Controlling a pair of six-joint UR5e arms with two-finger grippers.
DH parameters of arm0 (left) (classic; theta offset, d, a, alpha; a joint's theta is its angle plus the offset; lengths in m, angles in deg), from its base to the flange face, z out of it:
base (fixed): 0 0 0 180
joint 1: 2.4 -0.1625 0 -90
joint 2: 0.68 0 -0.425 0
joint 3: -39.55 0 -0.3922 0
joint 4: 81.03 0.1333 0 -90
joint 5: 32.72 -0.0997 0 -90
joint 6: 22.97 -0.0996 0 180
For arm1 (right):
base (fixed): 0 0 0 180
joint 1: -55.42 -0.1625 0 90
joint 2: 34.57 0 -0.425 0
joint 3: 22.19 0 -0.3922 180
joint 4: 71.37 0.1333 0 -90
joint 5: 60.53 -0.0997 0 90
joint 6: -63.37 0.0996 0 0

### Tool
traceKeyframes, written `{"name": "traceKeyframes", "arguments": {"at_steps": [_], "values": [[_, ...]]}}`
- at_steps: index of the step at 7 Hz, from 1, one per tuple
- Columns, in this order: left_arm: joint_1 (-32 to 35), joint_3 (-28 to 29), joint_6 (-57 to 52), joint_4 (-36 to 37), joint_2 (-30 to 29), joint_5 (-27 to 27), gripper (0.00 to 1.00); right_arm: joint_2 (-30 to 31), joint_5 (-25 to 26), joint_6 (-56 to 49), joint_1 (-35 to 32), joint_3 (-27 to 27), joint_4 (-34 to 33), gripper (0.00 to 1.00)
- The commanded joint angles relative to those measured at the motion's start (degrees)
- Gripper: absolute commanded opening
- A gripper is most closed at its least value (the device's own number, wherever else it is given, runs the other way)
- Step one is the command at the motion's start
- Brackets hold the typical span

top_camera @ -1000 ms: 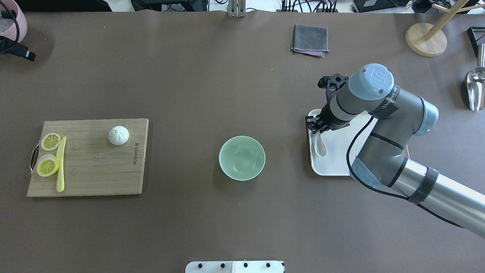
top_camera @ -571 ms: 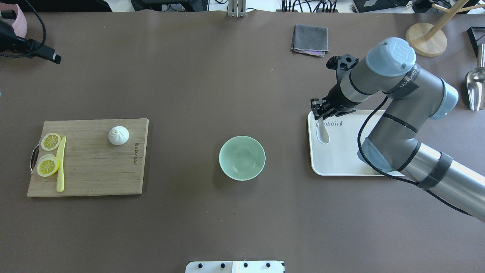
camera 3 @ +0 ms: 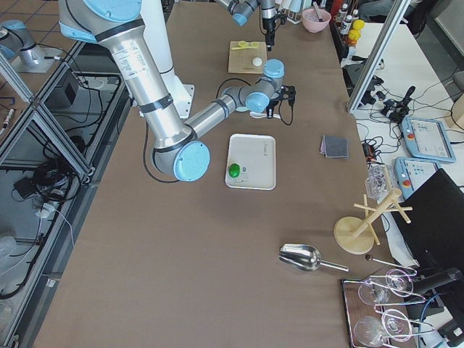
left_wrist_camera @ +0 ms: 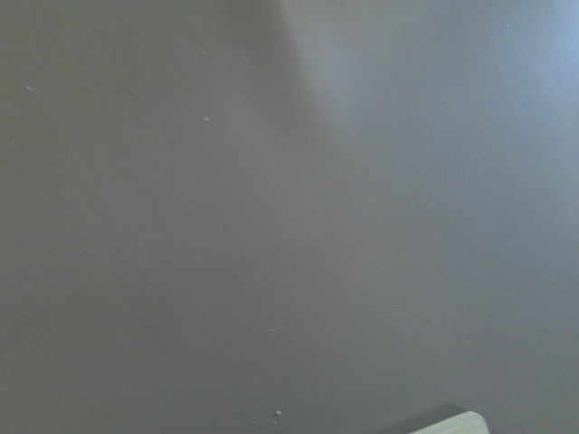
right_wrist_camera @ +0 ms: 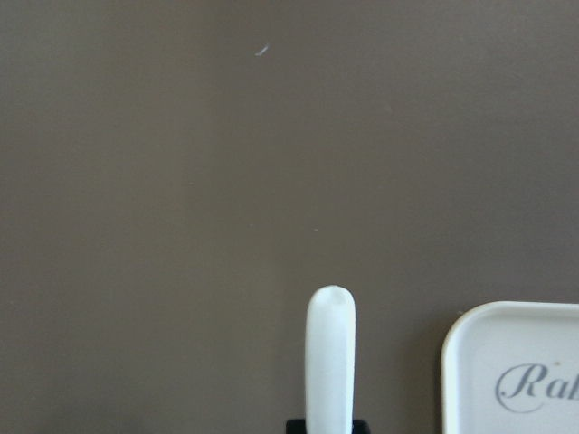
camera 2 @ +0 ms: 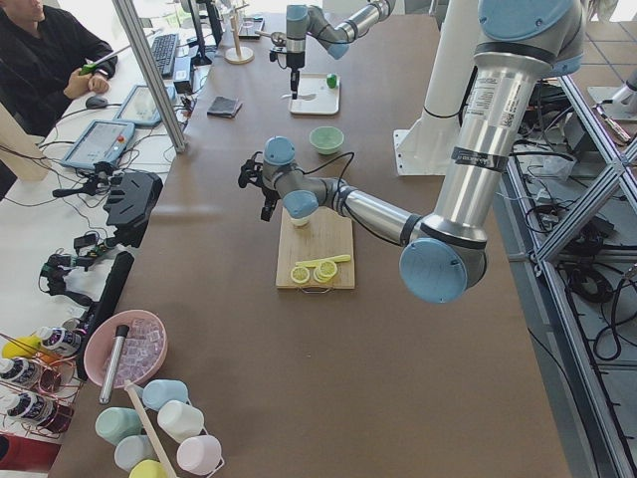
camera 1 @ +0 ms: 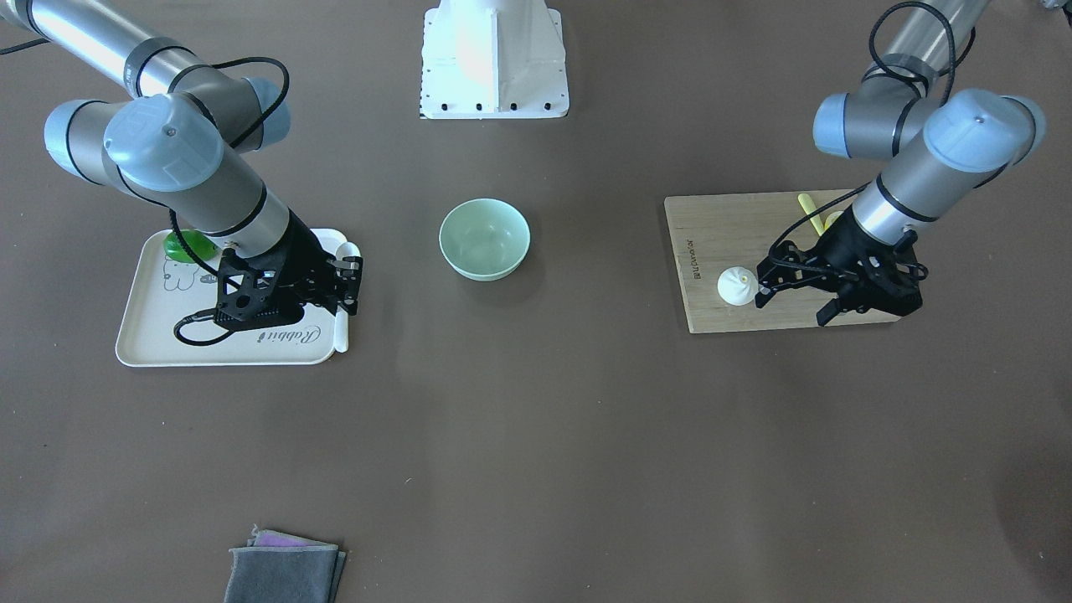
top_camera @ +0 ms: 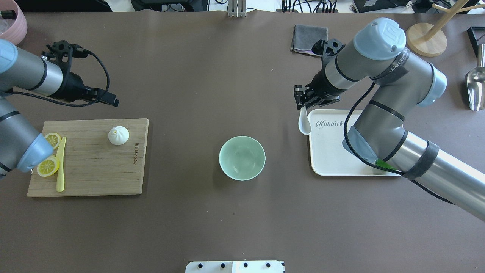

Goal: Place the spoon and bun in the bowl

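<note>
Right gripper [top_camera: 303, 103], clenched on the spoon [top_camera: 304, 123] handle, just lifted it off the tray [top_camera: 333, 155], so it hangs well right of the bowl [top_camera: 242, 159], carry-over next I'd guess; left gripper [top_camera: 111, 101] swung in by the bun [top_camera: 118, 135], well left of the bowl, fingers wide open.

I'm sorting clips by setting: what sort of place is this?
Most likely a robotics lab, not a kitchen: an industrial robot arm mounted at the table, an operator seated at a desk alongside, a teach pendant on that desk, and an aluminium frame post.
</note>
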Motion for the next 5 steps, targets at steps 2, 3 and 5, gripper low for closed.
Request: {"name": "traceKeyframes", "arguments": {"at_steps": [2,3,5], "values": [[-7.5,-1.8,2.9,-0.3,2.4,-5.2,0.97,-4.4,1.7,4.4,3.6,-0.7,-2.5,0.0],[-9.5,-1.8,3.1,-0.2,2.4,-6.3,0.88,-4.5,2.3,4.5,4.6,-1.8,-2.5,0.0],[-9.5,-2.3,4.6,0.0,2.6,-6.1,0.0,-4.6,2.3,4.6,4.7,-2.6,-2.6,0.0]]}}
